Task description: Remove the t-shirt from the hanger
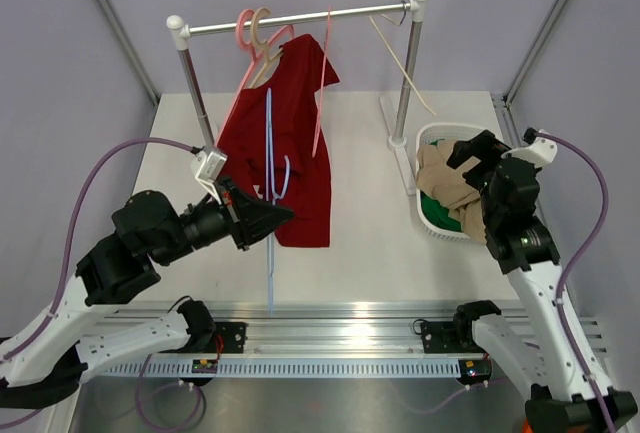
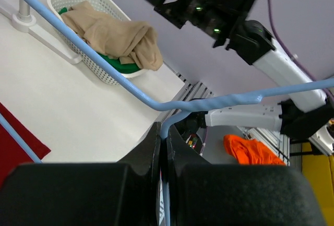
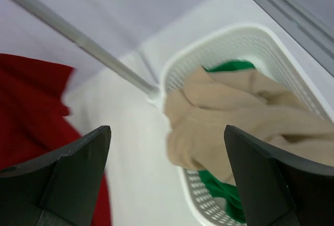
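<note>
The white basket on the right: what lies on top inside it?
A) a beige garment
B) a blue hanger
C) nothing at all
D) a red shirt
A: a beige garment lies heaped over green cloth in the white basket.

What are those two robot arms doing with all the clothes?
The left gripper is pinched shut on a blue hanger with nothing on it, holding it in front of the red t-shirt that hangs from the rack. The right gripper is wide open just above the white basket. In the basket a tan shirt lies on top of a green cloth.
</note>
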`<act>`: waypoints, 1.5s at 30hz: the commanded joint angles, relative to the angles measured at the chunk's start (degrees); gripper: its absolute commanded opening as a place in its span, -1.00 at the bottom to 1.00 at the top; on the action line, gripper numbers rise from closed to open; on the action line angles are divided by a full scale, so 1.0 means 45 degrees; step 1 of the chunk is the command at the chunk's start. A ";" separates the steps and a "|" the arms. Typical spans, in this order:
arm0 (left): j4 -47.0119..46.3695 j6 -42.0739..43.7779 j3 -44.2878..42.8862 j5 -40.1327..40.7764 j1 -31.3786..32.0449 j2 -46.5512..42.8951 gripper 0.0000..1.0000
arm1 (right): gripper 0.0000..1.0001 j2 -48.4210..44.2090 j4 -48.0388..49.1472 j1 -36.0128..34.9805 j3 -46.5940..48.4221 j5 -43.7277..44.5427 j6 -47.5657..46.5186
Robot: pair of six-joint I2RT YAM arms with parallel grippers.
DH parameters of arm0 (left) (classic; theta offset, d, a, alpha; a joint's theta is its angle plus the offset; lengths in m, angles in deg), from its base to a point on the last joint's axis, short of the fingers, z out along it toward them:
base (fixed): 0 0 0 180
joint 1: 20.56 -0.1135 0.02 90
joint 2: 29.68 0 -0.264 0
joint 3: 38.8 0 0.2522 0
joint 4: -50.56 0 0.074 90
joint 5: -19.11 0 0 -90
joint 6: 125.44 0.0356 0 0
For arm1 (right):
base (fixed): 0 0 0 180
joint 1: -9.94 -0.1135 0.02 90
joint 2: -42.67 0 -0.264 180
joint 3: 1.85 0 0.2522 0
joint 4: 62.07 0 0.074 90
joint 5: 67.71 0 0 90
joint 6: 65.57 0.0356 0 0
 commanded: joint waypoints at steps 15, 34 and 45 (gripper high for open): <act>-0.4385 -0.1476 -0.0771 0.3558 -0.0087 0.2223 -1.00 | 0.43 -0.1307 0.0153 -0.7738 0.2353 -0.7147 0.0122; -0.7440 -0.2726 0.0148 0.1372 -0.0967 0.3337 -1.00 | -0.10 0.2736 0.0778 -1.3366 0.4112 -0.0570 -0.2497; -0.5252 -0.1518 0.0616 0.3169 -0.1025 0.2030 0.38 | -1.00 0.4221 -0.1523 -1.4756 0.5420 0.4145 -0.2167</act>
